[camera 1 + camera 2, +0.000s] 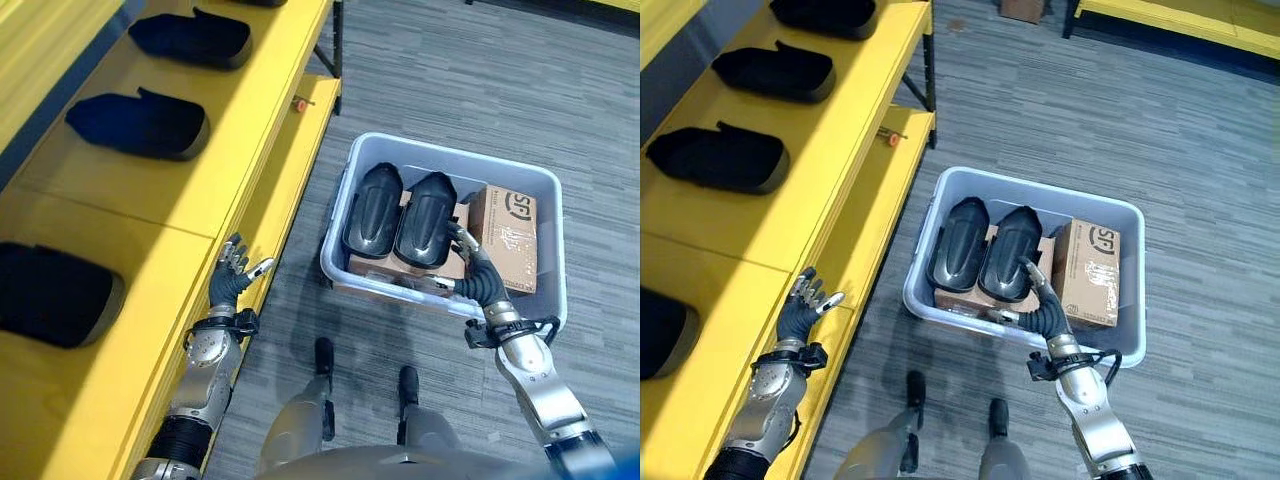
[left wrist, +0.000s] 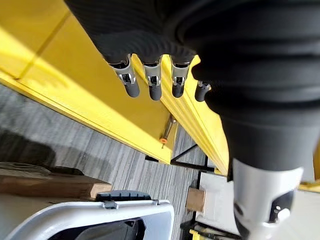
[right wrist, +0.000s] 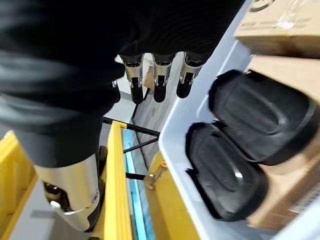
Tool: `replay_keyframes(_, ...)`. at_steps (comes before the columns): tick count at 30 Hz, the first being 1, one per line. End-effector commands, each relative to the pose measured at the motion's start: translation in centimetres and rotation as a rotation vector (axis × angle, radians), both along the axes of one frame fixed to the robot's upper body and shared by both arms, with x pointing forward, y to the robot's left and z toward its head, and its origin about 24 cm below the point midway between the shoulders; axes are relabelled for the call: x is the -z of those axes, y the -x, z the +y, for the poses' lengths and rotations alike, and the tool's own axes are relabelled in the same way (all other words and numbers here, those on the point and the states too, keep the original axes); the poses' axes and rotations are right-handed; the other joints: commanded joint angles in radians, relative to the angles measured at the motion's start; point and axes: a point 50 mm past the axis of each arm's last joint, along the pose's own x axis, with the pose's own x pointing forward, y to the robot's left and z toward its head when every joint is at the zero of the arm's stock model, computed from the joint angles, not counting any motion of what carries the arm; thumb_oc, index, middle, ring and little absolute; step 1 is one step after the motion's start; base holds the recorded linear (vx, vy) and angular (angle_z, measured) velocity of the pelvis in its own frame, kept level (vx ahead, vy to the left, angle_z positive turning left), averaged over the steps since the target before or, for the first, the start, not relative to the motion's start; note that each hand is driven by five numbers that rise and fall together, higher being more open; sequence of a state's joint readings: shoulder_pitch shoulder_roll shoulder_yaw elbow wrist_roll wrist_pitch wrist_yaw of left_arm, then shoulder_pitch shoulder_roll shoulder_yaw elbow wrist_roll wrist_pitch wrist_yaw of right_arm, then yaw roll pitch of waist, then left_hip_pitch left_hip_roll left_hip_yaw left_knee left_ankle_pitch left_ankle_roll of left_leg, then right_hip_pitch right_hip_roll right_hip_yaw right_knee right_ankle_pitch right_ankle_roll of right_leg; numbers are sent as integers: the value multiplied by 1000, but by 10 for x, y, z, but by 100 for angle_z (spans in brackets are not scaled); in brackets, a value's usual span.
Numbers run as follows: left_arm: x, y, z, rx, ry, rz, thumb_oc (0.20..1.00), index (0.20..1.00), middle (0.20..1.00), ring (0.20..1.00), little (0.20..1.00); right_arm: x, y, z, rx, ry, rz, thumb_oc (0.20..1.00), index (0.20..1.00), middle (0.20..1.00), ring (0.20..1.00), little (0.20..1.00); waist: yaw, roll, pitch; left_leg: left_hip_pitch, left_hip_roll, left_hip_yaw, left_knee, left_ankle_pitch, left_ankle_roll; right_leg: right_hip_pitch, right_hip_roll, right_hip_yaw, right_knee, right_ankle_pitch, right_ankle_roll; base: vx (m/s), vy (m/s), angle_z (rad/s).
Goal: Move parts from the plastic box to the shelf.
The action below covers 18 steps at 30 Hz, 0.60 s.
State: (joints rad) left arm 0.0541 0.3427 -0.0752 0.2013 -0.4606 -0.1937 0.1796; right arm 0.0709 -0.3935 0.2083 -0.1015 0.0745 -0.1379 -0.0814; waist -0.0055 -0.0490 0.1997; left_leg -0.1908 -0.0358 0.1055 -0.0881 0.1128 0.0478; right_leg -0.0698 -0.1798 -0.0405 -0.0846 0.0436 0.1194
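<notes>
A pale plastic box stands on the grey floor beside the yellow shelf. Two black shell-shaped parts lie side by side in it on brown cardboard. My right hand hangs over the box's near rim, open, its fingers close to the right-hand part and holding nothing. In the right wrist view its straight fingers point past both parts. My left hand is open and empty at the shelf's front edge. Four black parts lie on the shelf.
A taped cardboard carton fills the box's right end. A small orange-tipped bolt lies on the lower shelf board. Another yellow rack and a brown carton stand at the far side of the carpet.
</notes>
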Motion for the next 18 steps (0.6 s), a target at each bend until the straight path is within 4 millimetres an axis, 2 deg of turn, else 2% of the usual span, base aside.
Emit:
replay_keyframes(1,-8,8,10,-32,-21,-54,1000,1000,1000,1000,1000,-19,-2,-2,-10,-25,-90,1000,1000,1000,1000,1000,-1,-7,-75,-69,84,-49,72,-27,-50,-2,26,22,43,-20,21,85,43,-14)
replay_keyframes(4,-6,10,9,-23,-22,-42,1000,1000,1000,1000,1000,-27,-3,1,-19,-30,-124,1000,1000,1000,1000,1000,-8,-4,-81,-56,85,-37,68,-37,-48,-10,21,39,38,-17,26,68,28,-14)
replay_keyframes(6,-9,9,6,-2,-26,-51,1000,1000,1000,1000,1000,-38,-8,5,-29,-32,-181,1000,1000,1000,1000,1000,-15,4,-81,-56,85,-32,66,-41,-48,-23,18,43,36,-21,26,55,6,-34)
replay_keyframes(8,-15,3,-1,28,-21,-76,1000,1000,1000,1000,1000,-60,-22,16,-48,-34,-279,1000,1000,1000,1000,1000,-18,18,-71,-64,86,-19,64,-44,-47,-54,16,56,40,-17,26,15,-5,-34)
replay_keyframes(11,-23,-5,-8,48,-17,-113,1000,1000,1000,1000,1000,-79,-38,27,-47,-24,-360,1000,1000,1000,1000,1000,-14,31,-49,-84,85,-8,69,-46,-48,-87,15,67,45,-10,27,-28,-13,-12)
replay_keyframes(12,-24,-6,-8,47,-17,-115,1000,1000,1000,1000,1000,-79,-39,27,-47,-24,-362,1000,1000,1000,1000,1000,-14,31,-48,-85,86,-8,70,-46,-48,-89,15,68,46,-11,27,-56,1,-19)
replay_keyframes(18,-48,-29,-29,93,8,-222,1000,1000,1000,1000,1000,-114,-68,52,-30,-30,-476,1000,1000,1000,1000,1000,-7,65,12,-146,82,13,93,-45,-50,-173,12,88,73,1,21,-62,-9,-16)
